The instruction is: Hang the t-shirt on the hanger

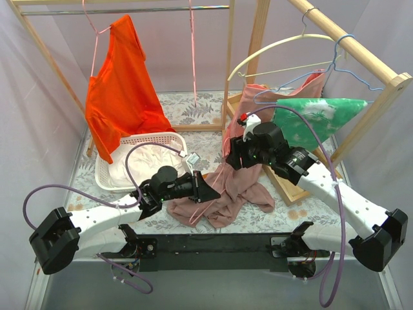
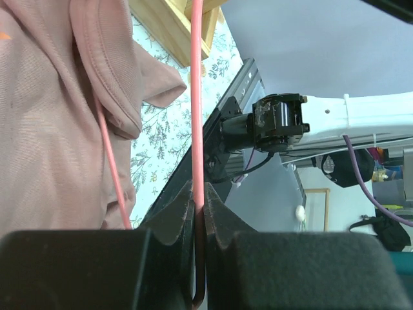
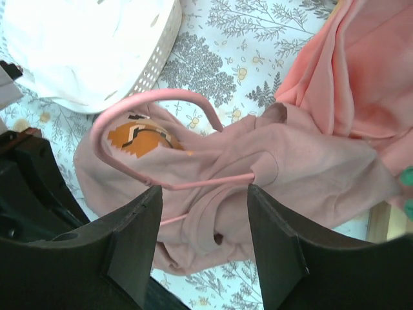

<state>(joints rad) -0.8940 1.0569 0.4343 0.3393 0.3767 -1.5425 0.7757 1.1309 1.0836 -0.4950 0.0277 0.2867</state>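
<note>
You have 1 dusty mauve-pink cotton t-shirt (image 1: pixel 232 187) centre | 1 bright orange shirt (image 1: pixel 119 90) upper left | 1 white plastic lattice basket (image 1: pixel 151 136) | 2 pale wooden racks (image 1: pixel 352 41).

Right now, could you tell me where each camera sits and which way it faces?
Top external: above and behind the arms, facing down at the table; both arms show, left hand and right hand at the t-shirt.
Left wrist: looks along its fingers, shut on the hanger; the other arm beyond.
Right wrist: looks down between its open fingers at t-shirt, hanger, basket.
Shared: both wrist views show t-shirt and hanger.
</note>
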